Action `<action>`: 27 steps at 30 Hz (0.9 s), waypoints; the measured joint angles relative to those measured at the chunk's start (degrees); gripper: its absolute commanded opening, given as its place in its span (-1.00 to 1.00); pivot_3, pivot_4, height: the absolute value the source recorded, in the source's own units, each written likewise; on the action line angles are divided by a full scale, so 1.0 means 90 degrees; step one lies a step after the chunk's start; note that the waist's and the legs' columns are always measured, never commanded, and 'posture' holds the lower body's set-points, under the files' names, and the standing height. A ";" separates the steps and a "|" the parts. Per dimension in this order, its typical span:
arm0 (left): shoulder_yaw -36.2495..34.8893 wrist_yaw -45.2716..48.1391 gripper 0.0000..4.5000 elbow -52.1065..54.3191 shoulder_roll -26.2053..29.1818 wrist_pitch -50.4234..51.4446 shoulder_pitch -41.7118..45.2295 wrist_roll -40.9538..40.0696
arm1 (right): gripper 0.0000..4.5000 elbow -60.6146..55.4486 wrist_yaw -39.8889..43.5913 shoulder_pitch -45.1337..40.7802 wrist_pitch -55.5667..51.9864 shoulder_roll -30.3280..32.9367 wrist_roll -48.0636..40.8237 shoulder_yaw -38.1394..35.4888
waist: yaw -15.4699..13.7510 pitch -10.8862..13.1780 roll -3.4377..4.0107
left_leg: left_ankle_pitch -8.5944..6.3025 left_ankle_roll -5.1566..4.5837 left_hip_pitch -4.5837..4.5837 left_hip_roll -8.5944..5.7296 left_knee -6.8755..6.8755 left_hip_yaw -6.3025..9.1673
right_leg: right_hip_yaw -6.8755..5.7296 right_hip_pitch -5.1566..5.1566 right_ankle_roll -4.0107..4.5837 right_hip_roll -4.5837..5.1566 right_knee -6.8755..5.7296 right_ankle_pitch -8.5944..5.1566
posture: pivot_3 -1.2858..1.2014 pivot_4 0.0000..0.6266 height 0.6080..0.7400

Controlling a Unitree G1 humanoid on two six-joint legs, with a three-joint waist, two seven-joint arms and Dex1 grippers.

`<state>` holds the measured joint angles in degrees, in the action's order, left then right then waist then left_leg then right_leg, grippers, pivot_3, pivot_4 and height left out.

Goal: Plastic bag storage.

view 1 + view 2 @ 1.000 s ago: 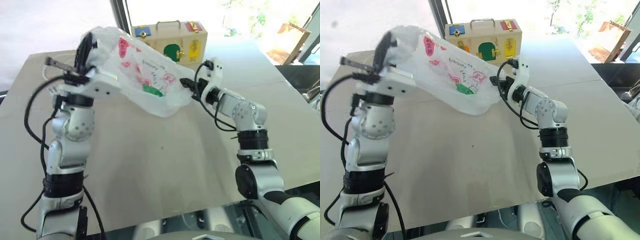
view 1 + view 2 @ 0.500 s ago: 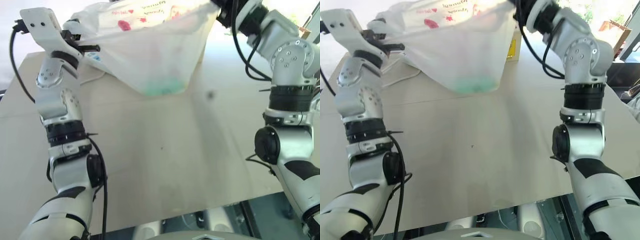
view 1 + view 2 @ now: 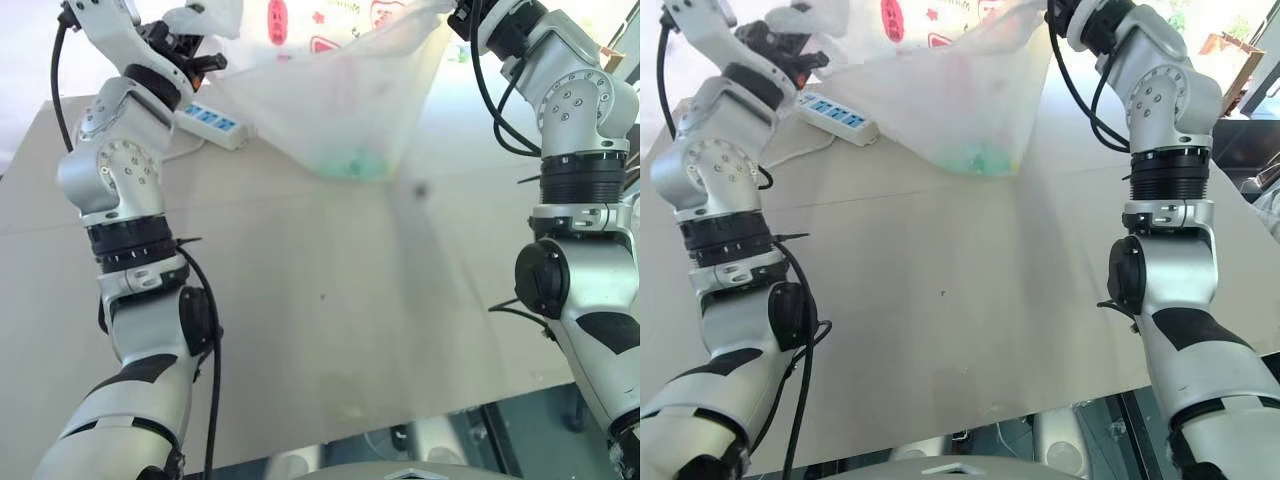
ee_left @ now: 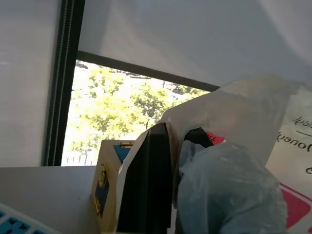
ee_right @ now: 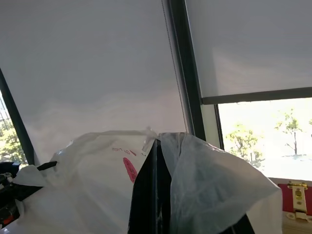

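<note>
Bag held up in the air between both arms

The plastic bag (image 3: pixel 340 100) hung over the table (image 3: pixel 330 320), something green sagging in its bottom. The right gripper (image 5: pixel 155 195) was clamped shut on one top edge; the left gripper (image 4: pixel 165 185) had film around its fingers, couldn't tell if it was gripping. Looked light, floppy and slippery, so grab bunched edges.

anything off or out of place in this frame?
Nothing spilled or damaged. The plastic bag hangs clear of the table, stretched between the left gripper and the right gripper, with something green sagging in its bottom.
</note>
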<state>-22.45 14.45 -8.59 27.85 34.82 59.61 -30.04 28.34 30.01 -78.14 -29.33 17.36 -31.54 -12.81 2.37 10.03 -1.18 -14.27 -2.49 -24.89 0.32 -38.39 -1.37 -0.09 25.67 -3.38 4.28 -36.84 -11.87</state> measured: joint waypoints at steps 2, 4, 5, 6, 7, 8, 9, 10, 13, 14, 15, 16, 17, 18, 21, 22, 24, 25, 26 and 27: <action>-0.0040 0.0038 0.16 0.0260 0.0063 0.0139 -0.0124 -0.0175 | -0.75 -0.0004 0.0107 0.0002 -0.0051 0.0009 -0.0005 0.0004 | -0.0005 0.0000 0.0000 | 0.0003 0.0005 0.0002 0.0001 0.0000 0.0002 | 0.0000 0.0000 0.0001 -0.0002 -0.0005 0.0000 | 0.03 -0.52 1.00; -0.0249 0.0097 0.60 0.0492 0.0133 0.0289 -0.0289 -0.0455 | -0.37 -0.0075 0.0233 0.0046 -0.0168 0.0030 -0.0047 0.0011 | -0.0005 0.0000 0.0000 | 0.0004 0.0006 0.0003 0.0003 -0.0002 0.0003 | 0.0000 0.0000 0.0001 -0.0002 -0.0010 0.0000 | 0.03 -0.52 1.00; -0.0356 0.0174 0.82 0.0669 0.0232 0.0413 -0.0435 -0.0647 | -0.14 -0.0179 0.0289 0.0115 -0.0243 0.0050 -0.0068 0.0012 | -0.0004 0.0000 0.0000 | 0.0004 0.0006 0.0003 0.0003 -0.0003 0.0003 | 0.0001 -0.0001 0.0001 -0.0002 -0.0012 0.0001 | 0.03 -0.52 1.00; -0.0437 0.0225 0.99 0.0787 0.0281 0.0493 -0.0530 -0.0772 | 0.04 -0.0260 0.0333 0.0179 -0.0300 0.0079 -0.0085 0.0008 | -0.0006 0.0000 0.0000 | 0.0004 0.0006 0.0005 0.0003 -0.0003 0.0003 | 0.0001 -0.0001 0.0001 -0.0002 -0.0013 0.0001 | 0.03 -0.52 1.00; -0.0596 0.0322 1.00 0.1017 0.0417 0.0677 -0.0751 -0.1055 | 0.29 -0.0426 0.0404 0.0311 -0.0422 0.0132 -0.0146 0.0004 | -0.0009 0.0000 0.0000 | 0.0004 0.0006 0.0005 0.0004 -0.0004 0.0004 | 0.0002 -0.0002 0.0001 -0.0001 -0.0014 0.0001 | 0.03 -0.52 1.00; -0.0652 0.0341 1.00 0.1067 0.0437 0.0723 -0.0796 -0.1131 | 0.50 -0.0445 0.0423 0.0334 -0.0465 0.0162 -0.0160 0.0000 | -0.0012 0.0000 0.0000 | 0.0004 0.0006 0.0004 0.0004 -0.0006 0.0003 | 0.0002 -0.0002 0.0001 -0.0001 -0.0015 0.0001 | 0.03 -0.52 1.00; -0.0751 0.0386 1.00 0.1196 0.0471 0.0813 -0.0905 -0.1303 | 0.69 -0.0568 0.0488 0.0401 -0.0549 0.0186 -0.0191 0.0015 | -0.0018 -0.0001 -0.0001 | 0.0004 0.0006 0.0005 0.0003 -0.0006 0.0004 | 0.0001 -0.0003 0.0001 -0.0001 -0.0014 0.0001 | 0.03 -0.52 1.00; -0.0889 0.0448 1.00 0.1404 0.0489 0.0932 -0.1071 -0.1597 | 0.86 -0.0816 0.0611 0.0535 -0.0673 0.0238 -0.0260 0.0061 | -0.0021 -0.0001 -0.0001 | 0.0004 0.0005 0.0006 0.0005 -0.0006 0.0005 | 0.0001 -0.0005 0.0001 0.0000 -0.0014 0.0001 | 0.03 -0.52 1.00; -0.1503 0.0520 1.00 0.2002 0.0494 0.1231 -0.1688 -0.2657 | 0.96 -0.1619 0.1023 0.1156 -0.1171 0.0494 -0.0554 0.0197 | -0.0037 -0.0003 -0.0002 | 0.0004 0.0005 0.0005 0.0006 -0.0010 0.0007 | 0.0000 -0.0008 0.0001 0.0002 -0.0010 0.0001 | 0.03 -0.52 1.00; -0.1690 0.0551 1.00 0.2229 0.0495 0.1286 -0.1971 -0.2980 | 0.96 -0.1880 0.1175 0.1397 -0.1319 0.0615 -0.0663 0.0231 | -0.0036 -0.0003 -0.0002 | 0.0002 0.0004 0.0012 0.0007 -0.0013 0.0007 | 0.0000 -0.0016 0.0002 0.0007 -0.0010 0.0000 | 0.03 -0.52 1.00; -0.1913 0.0568 1.00 0.2404 0.0496 0.1378 -0.2287 -0.3305 | 0.96 -0.2071 0.1291 0.1635 -0.1492 0.0757 -0.0769 0.0238 | -0.0037 -0.0003 -0.0002 | 0.0003 0.0004 0.0012 0.0006 -0.0012 0.0005 | 0.0000 -0.0015 0.0002 0.0008 -0.0010 0.0000 | 0.03 -0.52 1.00; -0.2152 0.0574 1.00 0.2555 0.0500 0.1434 -0.2683 -0.3678 | 0.96 -0.2229 0.1380 0.1850 -0.1745 0.0852 -0.0951 0.0223 | -0.0040 -0.0003 -0.0002 | 0.0003 0.0003 0.0015 0.0005 -0.0016 0.0005 | 0.0000 -0.0016 0.0002 0.0008 -0.0003 0.0000 | 0.03 -0.52 1.00; -0.2314 0.0596 1.00 0.2669 0.0498 0.1481 -0.2968 -0.3888 | 0.96 -0.2365 0.1458 0.2006 -0.1904 0.0931 -0.1091 0.0185 | -0.0034 -0.0003 -0.0002 | 0.0003 0.0003 0.0019 0.0006 -0.0017 0.0003 | 0.0003 -0.0017 0.0002 0.0009 -0.0003 0.0000 | 0.03 -0.52 1.00; -0.2504 0.0730 1.00 0.2892 0.0559 0.1508 -0.3611 -0.4081 | 0.96 -0.2600 0.1607 0.2261 -0.2225 0.1029 -0.1470 0.0067 | -0.0021 -0.0006 -0.0001 | 0.0003 0.0003 0.0020 0.0007 -0.0018 0.0002 | 0.0004 -0.0017 0.0003 0.0006 -0.0001 0.0000 | 0.03 -0.52 1.00; -0.2738 0.1183 1.00 0.3239 0.0613 0.1620 -0.5498 -0.4143 | 0.96 -0.3190 0.2041 0.3085 -0.2893 0.1504 -0.2416 -0.0427 | -0.0029 -0.0006 -0.0002 | 0.0002 0.0002 0.0027 0.0010 -0.0016 0.0000 | 0.0006 -0.0023 0.0005 0.0005 0.0002 -0.0002 | 0.03 -0.52 1.00; -0.2734 0.1310 1.00 0.3254 0.0616 0.1635 -0.5937 -0.4093 | 0.96 -0.3287 0.2100 0.3285 -0.3073 0.1598 -0.2626 -0.0556 | -0.0045 -0.0005 -0.0004 | 0.0000 0.0000 0.0025 0.0010 -0.0019 0.0003 | 0.0002 -0.0023 0.0005 0.0003 0.0002 -0.0001 | 0.03 -0.52 1.00; -0.2654 0.1837 1.00 0.3613 0.0688 0.1435 -0.7361 -0.3628 | 0.96 -0.3817 0.2488 0.4058 -0.3468 0.2058 -0.3090 -0.0590 | -0.0068 -0.0011 -0.0008 | -0.0020 -0.0031 0.0062 0.0009 -0.0016 0.0004 | -0.0001 -0.0060 0.0007 0.0005 0.0012 -0.0002 | 0.03 -0.52 1.00; -0.2574 0.2062 1.00 0.3675 0.0696 0.1321 -0.7977 -0.3305 | 0.96 -0.3947 0.2653 0.4476 -0.3638 0.2312 -0.3197 -0.0616 | -0.0080 -0.0008 -0.0005 | -0.0024 -0.0038 0.0102 0.0009 -0.0009 0.0001 | -0.0001 -0.0102 0.0013 0.0008 0.0027 -0.0006 | 0.03 -0.52 1.00; -0.2374 0.2322 1.00 0.3718 0.0704 0.1011 -0.8680 -0.2776 | 0.96 -0.4109 0.2843 0.4966 -0.3746 0.2599 -0.3270 -0.0631 | -0.0101 -0.0010 -0.0005 | -0.0028 -0.0044 0.0121 0.0008 -0.0003 -0.0001 | -0.0001 -0.0121 0.0031 0.0010 0.0038 -0.0017 | 0.03 -0.52 1.00; -0.2135 0.2516 1.00 0.3674 0.0677 0.0699 -0.9309 -0.2208 | 0.96 -0.4329 0.3066 0.5548 -0.3719 0.2944 -0.3182 -0.0592 | -0.0128 -0.0011 -0.0002 | -0.0031 -0.0047 0.0131 0.0009 -0.0001 -0.0004 | -0.0001 -0.0132 0.0034 0.0013 0.0049 -0.0019 | 0.03 -0.52 1.00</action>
<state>-41.67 37.10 24.48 33.95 41.11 -24.17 -49.92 -10.62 57.60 -28.21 -62.81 43.86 -60.17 -18.14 1.22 9.93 -1.20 -14.55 -2.91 -23.71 0.40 -38.40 -1.40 -0.10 24.48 -3.07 4.40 -36.40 -12.04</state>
